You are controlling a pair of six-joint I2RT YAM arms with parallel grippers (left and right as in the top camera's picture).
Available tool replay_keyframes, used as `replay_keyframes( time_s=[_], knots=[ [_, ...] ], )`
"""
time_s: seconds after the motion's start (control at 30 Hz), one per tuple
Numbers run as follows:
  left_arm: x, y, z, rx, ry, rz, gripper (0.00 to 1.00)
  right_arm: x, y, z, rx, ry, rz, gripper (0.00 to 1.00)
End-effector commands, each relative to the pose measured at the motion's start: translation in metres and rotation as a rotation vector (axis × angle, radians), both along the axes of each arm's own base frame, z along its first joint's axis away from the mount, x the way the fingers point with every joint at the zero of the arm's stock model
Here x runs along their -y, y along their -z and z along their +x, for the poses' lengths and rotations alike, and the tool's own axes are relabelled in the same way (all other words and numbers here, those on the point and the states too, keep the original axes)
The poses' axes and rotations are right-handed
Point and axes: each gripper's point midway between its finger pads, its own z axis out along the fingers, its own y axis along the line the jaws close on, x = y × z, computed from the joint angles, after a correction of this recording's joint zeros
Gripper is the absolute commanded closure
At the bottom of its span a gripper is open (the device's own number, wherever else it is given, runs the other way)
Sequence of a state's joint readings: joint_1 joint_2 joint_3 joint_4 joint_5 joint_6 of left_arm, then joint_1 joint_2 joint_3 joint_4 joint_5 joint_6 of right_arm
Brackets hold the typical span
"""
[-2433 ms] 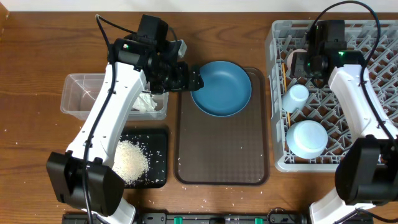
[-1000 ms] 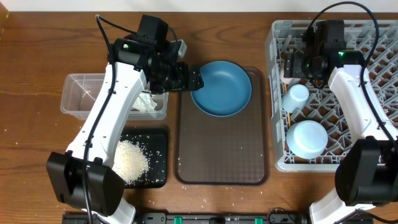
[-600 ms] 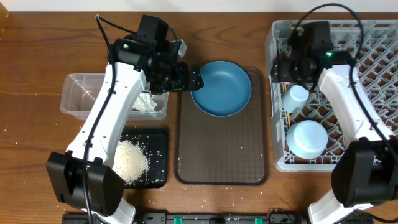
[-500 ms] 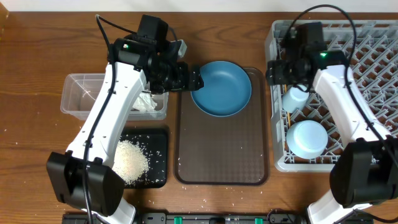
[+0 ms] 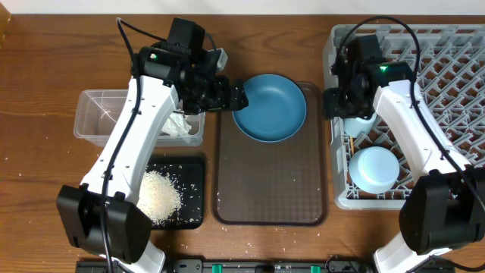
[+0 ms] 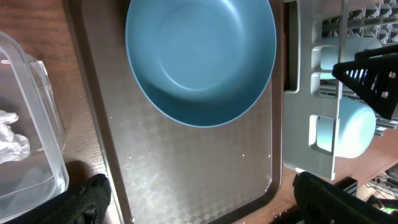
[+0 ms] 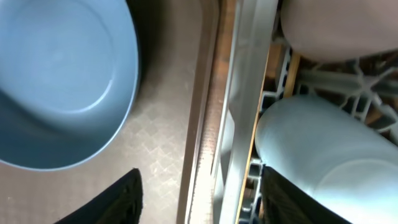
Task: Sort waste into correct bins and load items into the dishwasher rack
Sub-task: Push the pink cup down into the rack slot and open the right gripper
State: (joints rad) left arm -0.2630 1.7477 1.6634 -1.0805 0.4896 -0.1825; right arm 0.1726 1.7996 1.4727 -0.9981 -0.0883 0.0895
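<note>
Blue plate (image 5: pixel 269 108) lay at the brown tray's (image 5: pixel 269 189) far edge, not yet racked. Left gripper (image 5: pixel 238 97) hovered at its left rim, jaws wide, empty. Right gripper (image 5: pixel 336 102) hung over the rack's (image 5: pixel 455 68) left wall, fingers apart, holding nothing. Best bet: pinch the rim squarely and lift clear of that wall before tilting between pegs. Counted: one plate, then in the rack one bowl (image 5: pixel 373 168), one light-blue cup (image 5: pixel 363 119), one pink cup (image 7: pixel 336 28).

We see a brown textured serving tray (image 5: pixel 271 186) — lying flat on the wooden table (image 5: pixel 53 64). Its corners are rounded.
</note>
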Motion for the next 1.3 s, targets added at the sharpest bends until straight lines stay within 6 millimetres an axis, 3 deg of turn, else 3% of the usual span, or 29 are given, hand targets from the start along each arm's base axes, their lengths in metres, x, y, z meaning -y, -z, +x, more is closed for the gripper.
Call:
replay_keyframes(
  time_s=[0.0,0.13,0.73,1.1,1.27],
  knots=[
    [-0.002,0.000,0.002,0.008,0.000,0.012,0.04,0.000,-0.010,-0.002,0.020,-0.005,-0.009,0.47],
    [-0.002,0.000,0.002,0.008,0.000,0.012,0.04,-0.001,-0.009,-0.006,0.004,-0.007,-0.012,0.56],
    [-0.002,0.000,0.002,0.008,0.000,0.012,0.04,0.006,-0.004,-0.022,-0.062,-0.004,-0.050,0.62],
    [-0.002,0.000,0.002,0.008,0.000,0.012,0.04,0.009,0.011,-0.038,-0.122,-0.005,-0.062,0.65],
    [-0.002,0.000,0.002,0.008,0.000,0.012,0.04,0.011,0.022,-0.044,-0.142,-0.005,-0.066,0.72]
  ],
)
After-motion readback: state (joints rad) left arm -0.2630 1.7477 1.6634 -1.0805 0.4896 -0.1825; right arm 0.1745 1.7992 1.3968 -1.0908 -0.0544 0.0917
